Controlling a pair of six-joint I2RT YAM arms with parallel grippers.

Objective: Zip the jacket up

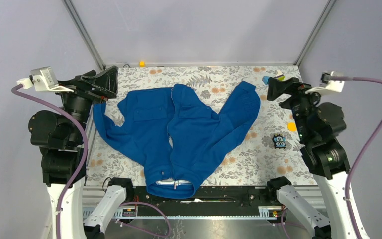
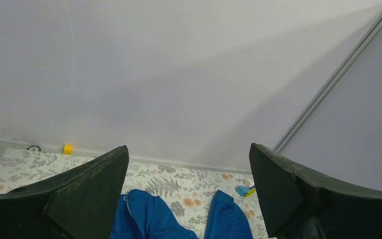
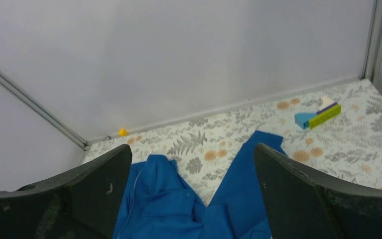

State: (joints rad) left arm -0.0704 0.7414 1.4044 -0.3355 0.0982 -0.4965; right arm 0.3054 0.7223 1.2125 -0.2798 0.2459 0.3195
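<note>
A floral-print table (image 1: 258,154) stands inside grey walls (image 1: 189,30). The left gripper (image 2: 189,152) and right gripper (image 3: 193,149) hover spread wide and hold nothing. Between them the jacket (image 1: 189,134) lies spread out, with its collar (image 1: 174,183) at the near edge. The fabric looks soft and light and is likely to bunch. Pin the far hem (image 1: 173,88) and pull the slider, which cannot be made out here.

Jacket (image 1: 189,134) on the table (image 1: 258,159), collar (image 1: 171,183) at the near edge, hem (image 1: 174,89) farthest back

Matt blue cloth jacket (image 1: 189,129) on floral-printed tablecloth (image 1: 258,159)
</note>
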